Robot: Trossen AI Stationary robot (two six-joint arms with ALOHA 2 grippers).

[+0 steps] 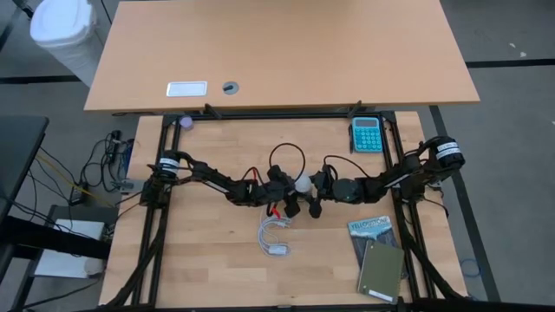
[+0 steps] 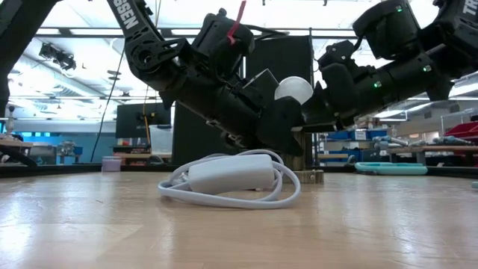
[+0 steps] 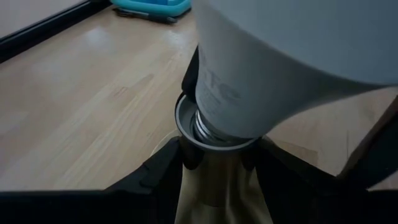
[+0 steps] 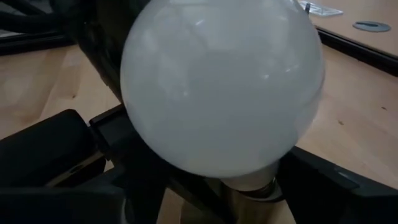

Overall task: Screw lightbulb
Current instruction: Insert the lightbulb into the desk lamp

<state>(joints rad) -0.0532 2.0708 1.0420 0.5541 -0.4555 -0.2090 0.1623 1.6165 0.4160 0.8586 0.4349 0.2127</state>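
We are mid-screwing: the lightbulb [image 3: 273,56] sits with its threaded base partly inside the socket [image 3: 205,134], which our left end effector [image 3: 214,180] clamps between closed fingers, just ahead of its fingertips; the globe [image 4: 221,87] stands directly before our right end effector [image 1: 317,192], whose fingers are parted; both arms reach inward and meet above the bench [image 1: 217,260], wrists angled down toward each other; next, we judge, the right end effector must re-grasp the globe and twist again while the left holds the socket firm.
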